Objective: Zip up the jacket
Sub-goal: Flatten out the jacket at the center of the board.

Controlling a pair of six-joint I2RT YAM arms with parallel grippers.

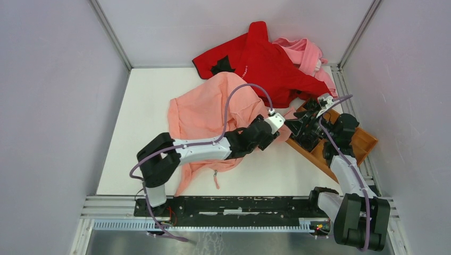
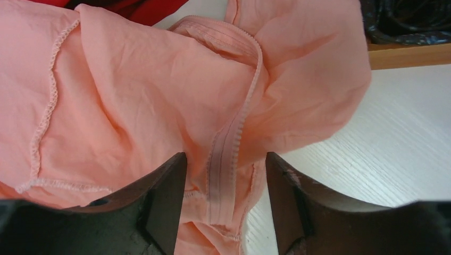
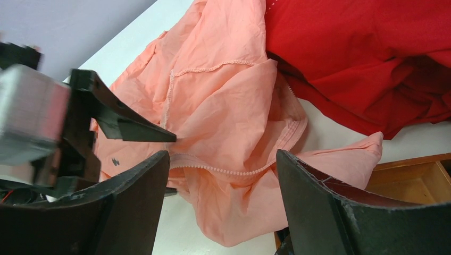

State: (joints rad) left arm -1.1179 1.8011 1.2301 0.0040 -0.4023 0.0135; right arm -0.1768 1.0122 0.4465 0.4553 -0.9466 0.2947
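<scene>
Though crumpled on white table [image 1: 143,133] beside red garment [image 1: 266,58], probably handles as thin, limp, light salmon-pink jacket [image 1: 207,106]. Take hold at zipper tape [image 2: 222,178]. Left gripper [image 2: 226,159]: agape astride that tape, unclamped. Right gripper [image 3: 223,159]: wide, nothing held.

Thin, matt, creased cloth jacket [image 2: 133,106], fine-grained white table [image 2: 383,138], wooden tray [image 1: 365,141]

Worktop [image 1: 138,133]: white, matt, evenly lit. Walls [image 1: 48,106]: pale grey-lilac panels, set left, right and behind the worktop. Aluminium posts [image 1: 110,34]: fitted at its rear corners. Slotted rail [image 1: 106,204]: mounted along its near edge.
</scene>
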